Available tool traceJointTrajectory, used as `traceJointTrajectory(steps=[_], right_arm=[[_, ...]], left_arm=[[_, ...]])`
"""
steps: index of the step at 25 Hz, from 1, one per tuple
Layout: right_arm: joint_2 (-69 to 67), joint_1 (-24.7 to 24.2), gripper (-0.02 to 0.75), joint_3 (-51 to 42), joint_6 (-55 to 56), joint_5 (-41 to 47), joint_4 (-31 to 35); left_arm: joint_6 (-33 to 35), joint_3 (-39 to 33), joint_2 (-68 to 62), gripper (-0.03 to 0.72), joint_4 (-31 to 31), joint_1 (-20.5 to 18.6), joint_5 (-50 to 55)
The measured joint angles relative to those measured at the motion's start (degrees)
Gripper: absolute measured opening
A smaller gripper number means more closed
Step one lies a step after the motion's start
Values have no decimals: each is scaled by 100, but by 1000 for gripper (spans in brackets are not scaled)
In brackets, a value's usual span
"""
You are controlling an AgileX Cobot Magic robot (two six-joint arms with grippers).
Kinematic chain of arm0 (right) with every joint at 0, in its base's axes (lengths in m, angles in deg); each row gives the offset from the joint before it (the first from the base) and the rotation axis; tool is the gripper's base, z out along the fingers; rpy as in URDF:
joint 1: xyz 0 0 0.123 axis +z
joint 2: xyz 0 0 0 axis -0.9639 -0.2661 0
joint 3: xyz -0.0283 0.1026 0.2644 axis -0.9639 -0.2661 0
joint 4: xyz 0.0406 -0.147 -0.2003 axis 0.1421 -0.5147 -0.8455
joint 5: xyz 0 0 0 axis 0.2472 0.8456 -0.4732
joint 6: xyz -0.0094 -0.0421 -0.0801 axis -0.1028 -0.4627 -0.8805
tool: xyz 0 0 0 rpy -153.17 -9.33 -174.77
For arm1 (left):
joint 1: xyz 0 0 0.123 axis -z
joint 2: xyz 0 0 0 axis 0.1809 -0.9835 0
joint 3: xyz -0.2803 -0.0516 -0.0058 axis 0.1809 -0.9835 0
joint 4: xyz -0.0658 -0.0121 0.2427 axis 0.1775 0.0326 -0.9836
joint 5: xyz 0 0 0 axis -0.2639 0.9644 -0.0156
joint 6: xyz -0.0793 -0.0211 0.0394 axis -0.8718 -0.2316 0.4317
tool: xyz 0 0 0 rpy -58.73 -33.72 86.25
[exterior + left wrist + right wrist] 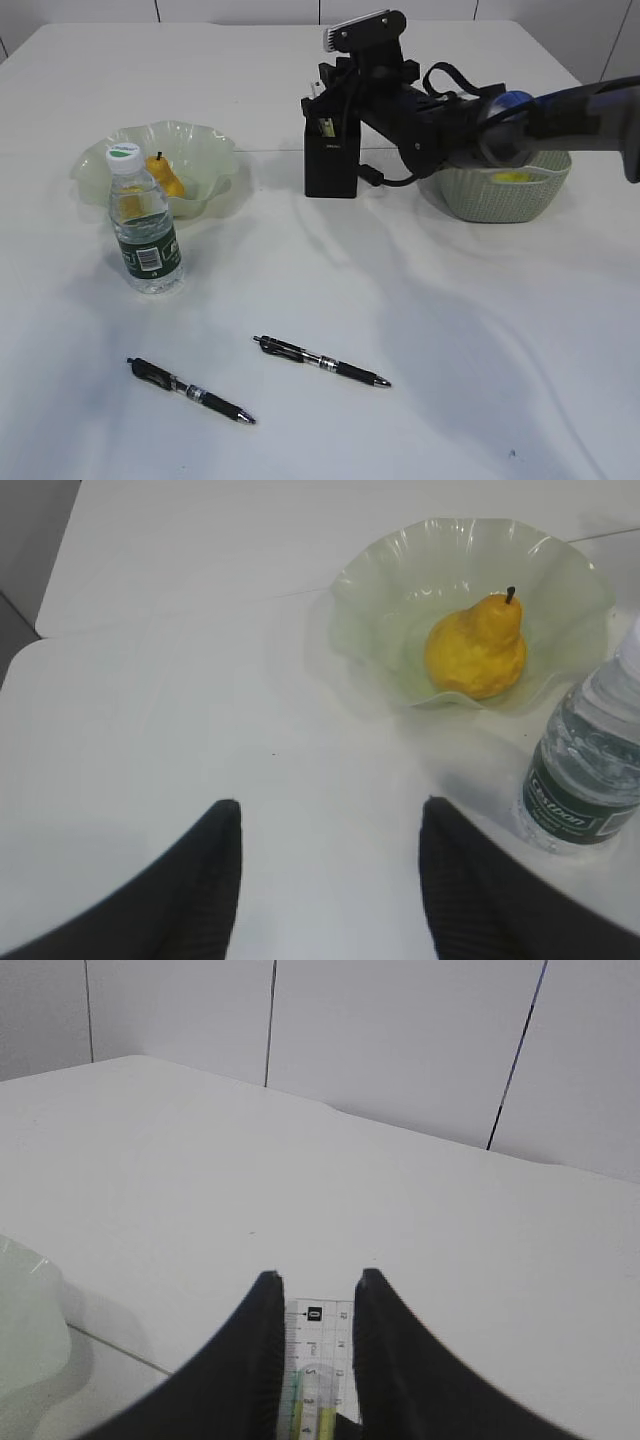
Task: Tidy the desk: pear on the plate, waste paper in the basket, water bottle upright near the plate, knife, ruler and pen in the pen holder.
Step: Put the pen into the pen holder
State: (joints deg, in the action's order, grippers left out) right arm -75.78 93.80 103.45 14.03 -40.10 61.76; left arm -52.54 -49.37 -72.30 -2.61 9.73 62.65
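A white table [420, 330] seen from the near side. Far centre, the right pincer [315, 1305] hangs over the black pen holder [330, 160]. Only its wrist view shows the clear ruler [318, 1335] standing between narrowly parted fingers; whether they touch it cannot be told. The basket [500, 195] sits right of the holder. Only the left wrist view shows the left pincer [330, 865], wide and empty, above bare table near the plate [560, 570] holding the pear [478, 648]. The water bottle [143, 225] stands upright just beside the plate. Two pens [320, 361] [190, 391] lie on open near table.
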Motion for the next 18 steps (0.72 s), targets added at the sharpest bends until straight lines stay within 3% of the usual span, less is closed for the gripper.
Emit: traceJointTrajectory(steps=[18], right_arm=[[1231,0,181,0,0,2487,0]], left_arm=[[0,0,0,402,0,0,-20]])
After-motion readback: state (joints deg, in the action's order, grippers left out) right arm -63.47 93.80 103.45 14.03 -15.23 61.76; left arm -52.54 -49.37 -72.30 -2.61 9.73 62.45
